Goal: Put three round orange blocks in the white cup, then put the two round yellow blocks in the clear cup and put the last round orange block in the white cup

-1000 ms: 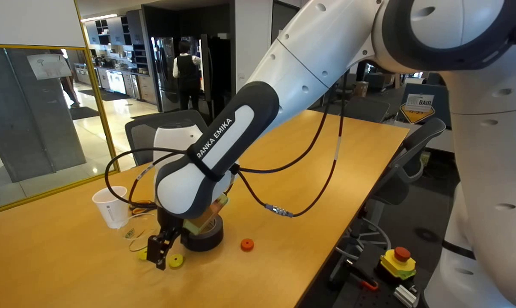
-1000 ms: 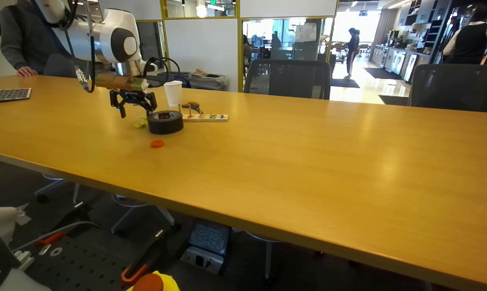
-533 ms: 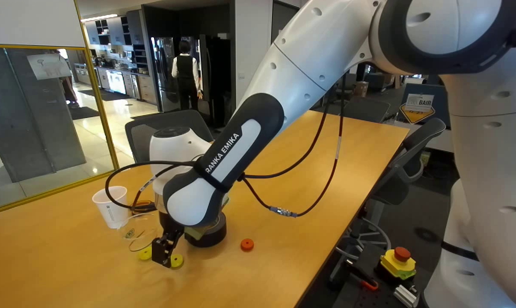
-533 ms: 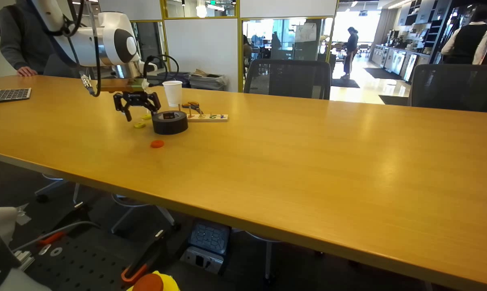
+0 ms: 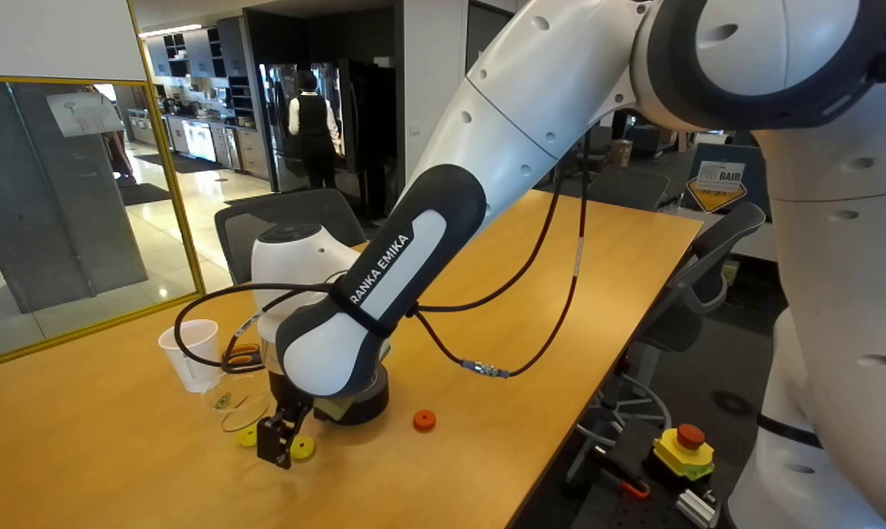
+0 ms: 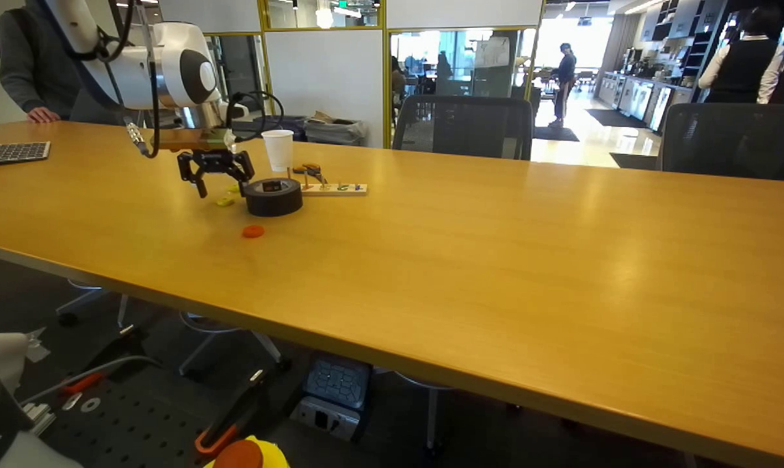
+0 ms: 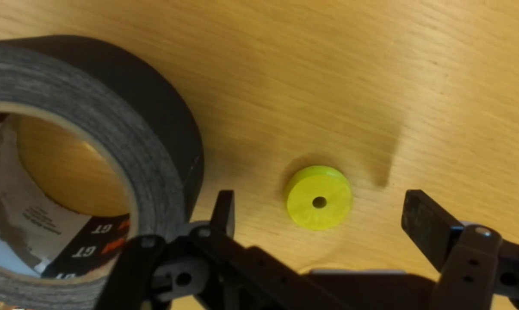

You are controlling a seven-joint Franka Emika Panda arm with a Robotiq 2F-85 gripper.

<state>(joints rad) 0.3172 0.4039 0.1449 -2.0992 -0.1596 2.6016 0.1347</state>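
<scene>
On the tabletop (image 7: pixel 259 69), in the wrist view, a yellow block (image 7: pixel 306 193) lies below the released, wide-spread end effector (image 7: pixel 319 209), right of a tape roll (image 7: pixel 151 172). In an exterior view, another yellow block (image 5: pixel 247 436) sits near the clear cup (image 5: pixel 231 398), with the white cup (image 5: pixel 195 375) far left and an orange block (image 5: pixel 425 421) at right.

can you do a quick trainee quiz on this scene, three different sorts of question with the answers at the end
1. How many yellow blocks can be seen on the table?
2. True or false: the claw stands open, holding nothing.
3. What looms large at the left of the wrist view? A) scissors B) keyboard C) tape roll

Key: 1. two; 2. true; 3. C
</scene>
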